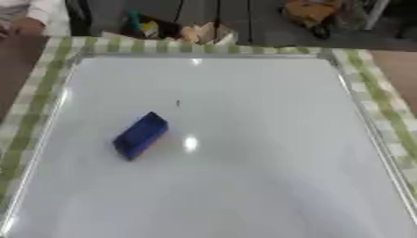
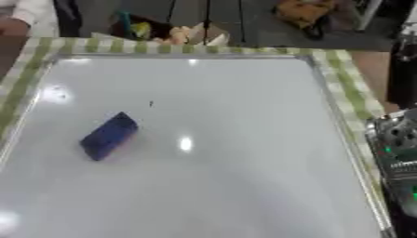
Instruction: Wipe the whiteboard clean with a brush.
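A blue block-shaped brush point(image 1: 141, 135) lies slantwise on the left half of the whiteboard point(image 1: 269, 139), with nothing touching it. A small dark mark point(image 1: 178, 103) sits on the board just beyond the brush. In the right eye view my right arm shows at the right edge, off the board: a silver part with green lights point(image 2: 397, 151) and a black part point(image 2: 403, 69) above it. I cannot make out the hand there. My left hand shows in neither view.
The whiteboard has a silver frame point(image 1: 366, 125) and lies on a green checked cloth point(image 1: 383, 100). Beyond the far edge are a dark floor with boxes and clutter point(image 1: 204, 32). A person's sleeve point(image 1: 24, 18) shows at the far left corner.
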